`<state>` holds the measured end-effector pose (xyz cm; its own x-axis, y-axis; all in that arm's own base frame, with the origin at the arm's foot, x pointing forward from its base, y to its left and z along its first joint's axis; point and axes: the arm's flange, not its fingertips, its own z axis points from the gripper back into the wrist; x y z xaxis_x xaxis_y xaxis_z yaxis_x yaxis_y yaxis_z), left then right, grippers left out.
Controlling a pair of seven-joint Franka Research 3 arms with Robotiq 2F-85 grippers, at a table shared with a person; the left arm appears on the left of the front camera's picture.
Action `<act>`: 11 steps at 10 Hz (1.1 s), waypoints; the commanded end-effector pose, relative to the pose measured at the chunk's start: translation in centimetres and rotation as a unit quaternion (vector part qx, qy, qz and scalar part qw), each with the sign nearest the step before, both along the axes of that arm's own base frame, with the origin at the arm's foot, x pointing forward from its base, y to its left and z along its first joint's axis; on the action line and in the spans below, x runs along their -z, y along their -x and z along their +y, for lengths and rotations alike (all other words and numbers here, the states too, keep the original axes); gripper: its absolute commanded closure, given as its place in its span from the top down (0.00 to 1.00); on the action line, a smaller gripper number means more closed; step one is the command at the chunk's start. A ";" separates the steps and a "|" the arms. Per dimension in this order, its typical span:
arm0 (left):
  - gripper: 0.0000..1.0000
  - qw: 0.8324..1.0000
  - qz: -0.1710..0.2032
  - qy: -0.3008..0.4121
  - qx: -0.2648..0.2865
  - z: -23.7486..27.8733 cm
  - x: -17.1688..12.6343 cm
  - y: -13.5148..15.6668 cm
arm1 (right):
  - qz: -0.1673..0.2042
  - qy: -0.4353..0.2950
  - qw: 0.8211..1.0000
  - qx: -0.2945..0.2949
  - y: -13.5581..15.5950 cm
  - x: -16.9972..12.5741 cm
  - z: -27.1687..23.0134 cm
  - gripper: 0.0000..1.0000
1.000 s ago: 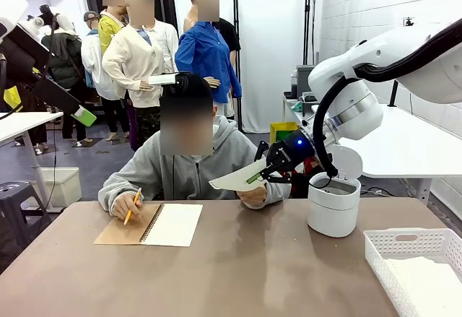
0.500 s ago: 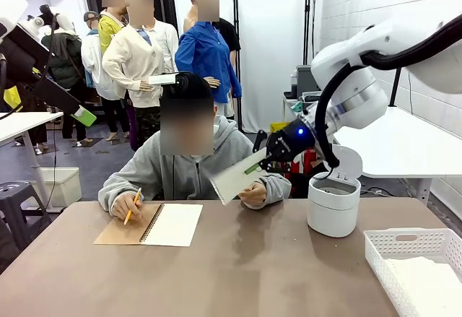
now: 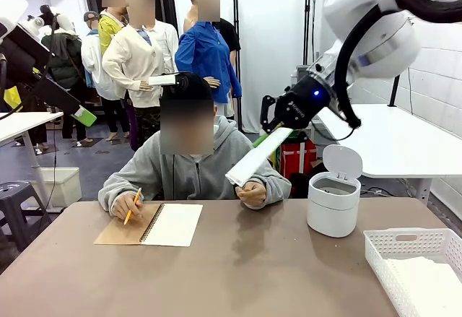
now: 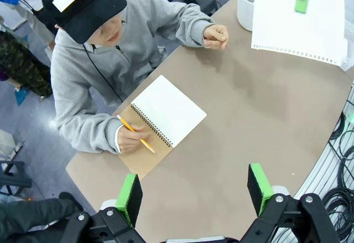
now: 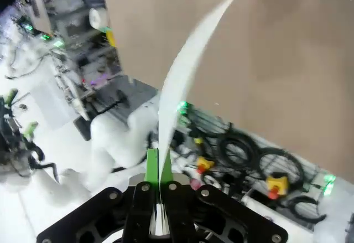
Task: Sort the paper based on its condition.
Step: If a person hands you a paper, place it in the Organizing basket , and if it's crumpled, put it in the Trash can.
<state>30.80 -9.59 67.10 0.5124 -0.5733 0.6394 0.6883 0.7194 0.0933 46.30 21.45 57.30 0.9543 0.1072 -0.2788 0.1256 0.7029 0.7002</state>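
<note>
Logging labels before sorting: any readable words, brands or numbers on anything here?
None can be read.
The sheet held in the right gripper looks blank, and so does the open notebook page.
The bin and the basket show no print.

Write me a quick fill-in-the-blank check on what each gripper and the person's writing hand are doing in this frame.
1. The right gripper holds the sheet of paper up off the table, its jaws ___ on it.
2. The left gripper hovers above the table with its jaws ___.
3. The person's hand at the spiral notebook holds a ___.

Missing words: shut; open; pencil.
</note>
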 end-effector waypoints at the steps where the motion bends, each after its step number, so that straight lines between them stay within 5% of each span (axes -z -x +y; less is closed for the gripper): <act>1: 1.00 1.000 0.000 0.002 0.001 0.1 0.0 0.0 | -0.062 0.013 0.997 -0.032 2.4 -0.4 -1.8 0.00; 8: 1.00 1.000 0.000 0.002 0.001 0.1 0.0 0.0 | -0.241 0.147 0.956 -0.078 7.4 -1.6 -14.1 0.00; 11: 1.00 1.000 0.000 0.002 0.001 0.1 0.0 0.0 | -0.221 0.166 0.961 -0.026 7.3 -0.3 -17.8 0.00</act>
